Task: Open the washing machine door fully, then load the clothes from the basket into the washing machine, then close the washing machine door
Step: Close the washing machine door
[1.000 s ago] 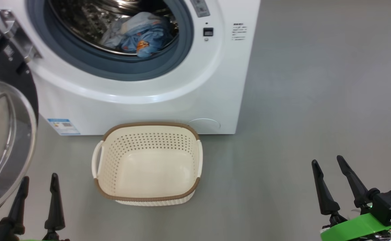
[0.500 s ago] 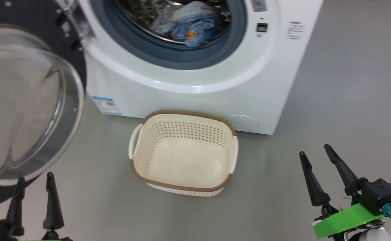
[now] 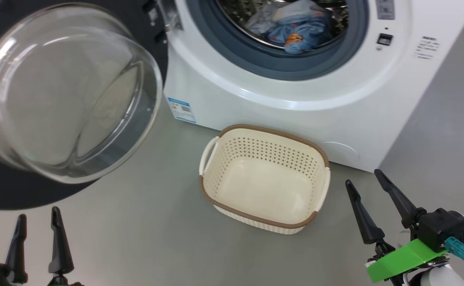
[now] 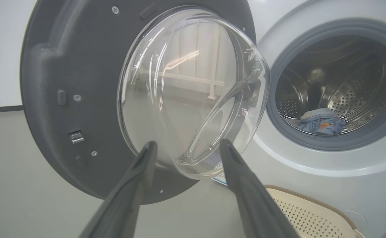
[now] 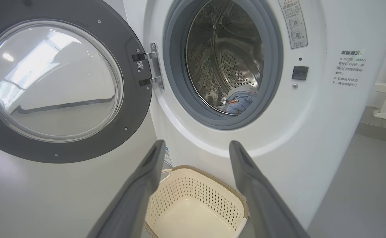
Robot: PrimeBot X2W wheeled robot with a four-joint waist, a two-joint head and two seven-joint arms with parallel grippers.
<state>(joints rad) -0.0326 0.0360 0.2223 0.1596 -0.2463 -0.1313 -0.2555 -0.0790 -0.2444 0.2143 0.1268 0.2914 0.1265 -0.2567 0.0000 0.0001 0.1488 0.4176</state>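
The large round glossy black washing machine door [image 3: 65, 91], with its clear glass bowl, stands swung wide at the left of the big white front-loading washing machine [image 3: 275, 115], so step 1 looks done. The light blue bear-print clothes [image 3: 295, 31] lie inside the machine and the small cream perforated plastic basket [image 3: 271, 153] on the floor [image 3: 156, 238] holds nothing: loading looks finished. Only closing the door is left. The left claw [image 3: 38, 213] and right claw [image 3: 362, 177] both stand spread, holding nothing.

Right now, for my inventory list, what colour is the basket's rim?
Brown, around a cream perforated basket; clearest in the head view.
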